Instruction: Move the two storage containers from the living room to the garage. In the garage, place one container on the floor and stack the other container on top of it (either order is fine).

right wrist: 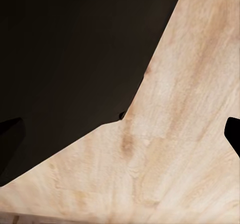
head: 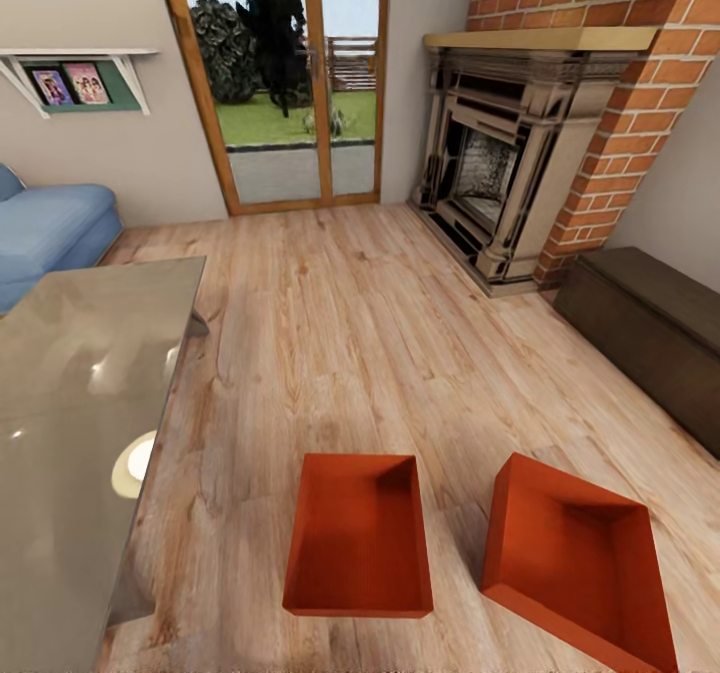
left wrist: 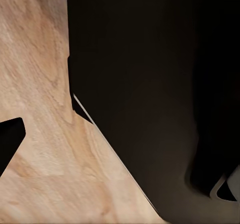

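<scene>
Two bins sit on the wood floor, apart: one square, one skewed; either end effector's grip state cannot be told.

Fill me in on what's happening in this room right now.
Nothing is being handled yet. Two orange-red rectangular plastic bins, one straight and the other turned at an angle, sit side by side, apart and empty, on the light wood-plank floor near the red-brick fireplace. Both wrist views look down at that floor.

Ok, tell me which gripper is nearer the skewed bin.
Likely right, unconfirmed. The bin lies on the right arm's side; both wrist cameras face floor beside the robot's dark body.
</scene>
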`<state>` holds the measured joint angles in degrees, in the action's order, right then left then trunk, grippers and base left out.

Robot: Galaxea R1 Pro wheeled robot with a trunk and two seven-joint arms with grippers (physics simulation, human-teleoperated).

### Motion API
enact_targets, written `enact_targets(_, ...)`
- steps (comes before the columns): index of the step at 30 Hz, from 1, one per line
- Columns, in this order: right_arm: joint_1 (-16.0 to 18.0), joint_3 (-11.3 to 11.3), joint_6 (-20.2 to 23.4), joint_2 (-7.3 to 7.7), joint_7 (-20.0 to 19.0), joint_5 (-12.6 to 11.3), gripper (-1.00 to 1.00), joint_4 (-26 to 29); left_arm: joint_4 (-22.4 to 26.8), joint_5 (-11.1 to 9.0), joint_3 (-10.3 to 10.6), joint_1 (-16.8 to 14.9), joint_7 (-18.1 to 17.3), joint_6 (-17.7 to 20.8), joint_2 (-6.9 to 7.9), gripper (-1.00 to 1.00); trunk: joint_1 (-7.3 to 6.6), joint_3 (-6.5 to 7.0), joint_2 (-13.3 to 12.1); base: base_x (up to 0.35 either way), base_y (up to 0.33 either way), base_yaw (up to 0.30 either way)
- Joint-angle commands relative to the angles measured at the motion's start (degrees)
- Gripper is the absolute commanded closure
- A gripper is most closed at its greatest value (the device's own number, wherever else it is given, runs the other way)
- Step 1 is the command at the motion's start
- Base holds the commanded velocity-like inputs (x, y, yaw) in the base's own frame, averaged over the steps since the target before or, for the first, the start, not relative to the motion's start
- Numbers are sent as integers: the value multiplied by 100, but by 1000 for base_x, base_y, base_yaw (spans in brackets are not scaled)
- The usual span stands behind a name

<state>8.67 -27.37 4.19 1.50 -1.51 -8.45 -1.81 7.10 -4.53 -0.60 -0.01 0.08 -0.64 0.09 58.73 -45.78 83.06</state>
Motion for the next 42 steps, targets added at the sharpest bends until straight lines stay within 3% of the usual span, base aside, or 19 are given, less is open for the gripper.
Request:
enact_targets(1, 5, -49, 9, 0, -16, -60, -100, -4, 2, -48, -2, -1, 1, -7, 0, -100, 0, -13, 2, 0, 0, 0)
enact_targets(10, 8, -49, 5, 2, -23, -52, -100, -3, 2, -48, -2, -2, 1, -7, 0, -100, 0, -67, 2, 0, 0, 0)
enact_targets(42, 10, -110, -4, -26, 44, -22, -100, 5, 5, -38, 19, -2, 1, -6, -18, -100, 0, -67, 2, 0, 0, 0)
